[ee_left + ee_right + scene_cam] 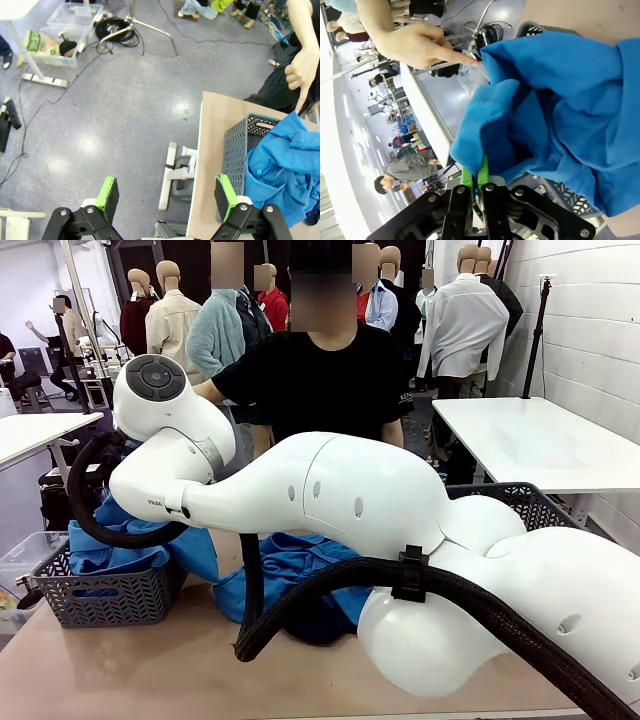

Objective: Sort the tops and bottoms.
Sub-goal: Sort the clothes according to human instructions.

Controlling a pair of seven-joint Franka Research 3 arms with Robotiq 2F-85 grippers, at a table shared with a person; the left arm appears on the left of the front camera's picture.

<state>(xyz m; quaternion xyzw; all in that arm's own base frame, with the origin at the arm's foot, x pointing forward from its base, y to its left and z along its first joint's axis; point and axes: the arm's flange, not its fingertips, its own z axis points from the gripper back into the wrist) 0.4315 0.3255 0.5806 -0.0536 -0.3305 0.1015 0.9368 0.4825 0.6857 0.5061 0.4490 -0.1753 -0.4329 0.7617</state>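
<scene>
Overlooking grey floor (100,125) beside tan table (212,130): left gripper (165,195) spread wide; right gripper (473,176) pinching blue top (560,100)

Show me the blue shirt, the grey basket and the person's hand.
blue shirt (560,100): right wrist view, bunched fabric.
grey basket (232,150): left wrist view, side wall.
person's hand (417,45): right wrist view, its middle.

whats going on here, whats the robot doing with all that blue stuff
The right end effector is shut on a fold of a blue top at the grey basket on the table's left end. The person's hand points a finger at that fabric. The left end effector is open and holds nothing, hanging past the table edge above the floor. More blue fabric lies on the table beside the basket.
</scene>
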